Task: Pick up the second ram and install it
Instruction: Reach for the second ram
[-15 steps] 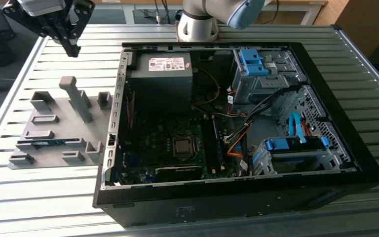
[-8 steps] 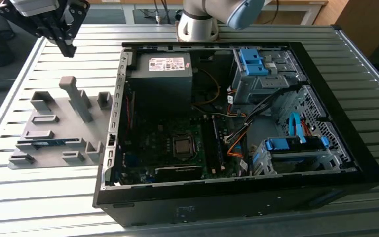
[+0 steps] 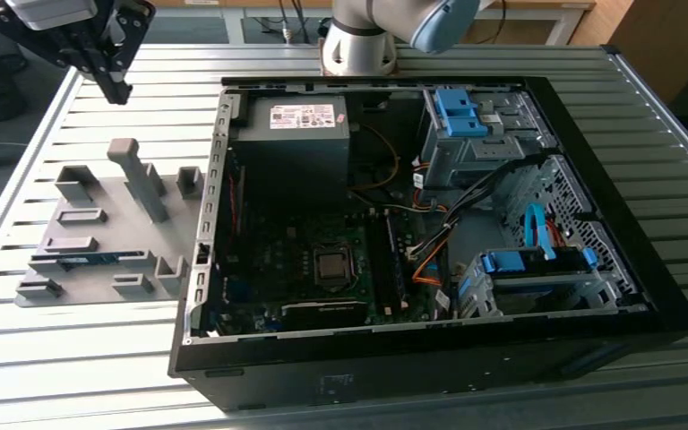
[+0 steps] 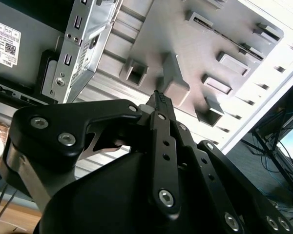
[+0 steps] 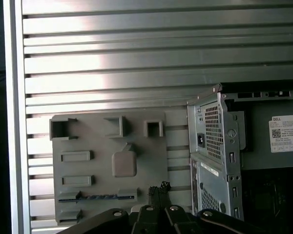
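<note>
Lying nearest in the exterior view is a black computer case (image 3: pixel 440 376), on its side with the panel off. It rests on a desk (image 3: pixel 69 358) of ribbed aluminium slats that catch bright light. Inside the case are the motherboard (image 3: pixel 308 269), orange and black cables (image 3: pixel 434 255) and chunky blue drive clips (image 3: pixel 533 262). Farther back is a dark power supply (image 3: pixel 290 152) with a white label (image 3: pixel 302 116) of small print and a code square.

On the exterior view's left, just beside the case, lies a flat grey parts holder (image 3: pixel 117 224) with raised pockets and one tall post. The second ram (image 3: pixel 81 261) sits in a long slot towards the holder's near end, a thin blue-green strip with nothing touching it.

Farther back and high above the desk, the gripper (image 3: pixel 115 90) hangs past the holder's far end, well apart from the ram. Its fingers (image 4: pixel 161 146) are drawn together to a point with no gap showing, and they hold nothing.

Behind it the arm's pale base (image 3: pixel 362 40) stands at the desk's far edge. Beyond that are a dark floor and wood-coloured furniture.

The first wrist view looks down on the holder, the slats and the case's perforated metal corner. The second wrist view looks along the black finger links to the holder's post and, past the desk edge, to loose wires on a dark floor.
</note>
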Available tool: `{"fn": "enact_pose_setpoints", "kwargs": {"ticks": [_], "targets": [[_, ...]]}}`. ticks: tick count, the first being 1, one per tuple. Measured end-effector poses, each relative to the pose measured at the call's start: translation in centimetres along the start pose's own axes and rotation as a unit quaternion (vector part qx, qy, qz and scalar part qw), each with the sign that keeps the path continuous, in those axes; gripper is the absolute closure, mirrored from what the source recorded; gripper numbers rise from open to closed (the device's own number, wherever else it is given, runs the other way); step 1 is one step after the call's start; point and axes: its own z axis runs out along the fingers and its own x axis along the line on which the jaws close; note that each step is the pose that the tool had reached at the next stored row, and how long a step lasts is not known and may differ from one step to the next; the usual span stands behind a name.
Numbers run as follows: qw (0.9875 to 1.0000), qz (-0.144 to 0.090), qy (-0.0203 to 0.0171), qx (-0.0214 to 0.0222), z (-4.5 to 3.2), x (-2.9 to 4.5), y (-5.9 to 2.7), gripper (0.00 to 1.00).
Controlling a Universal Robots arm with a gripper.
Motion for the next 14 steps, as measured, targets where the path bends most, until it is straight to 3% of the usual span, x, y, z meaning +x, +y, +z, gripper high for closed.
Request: {"fn": "enact_pose_setpoints", "kwargs": {"ticks": [14], "targets": [[1.0000,0.000,0.0000,0.0000,0.00,1.36,-0.10,0.89]]}}
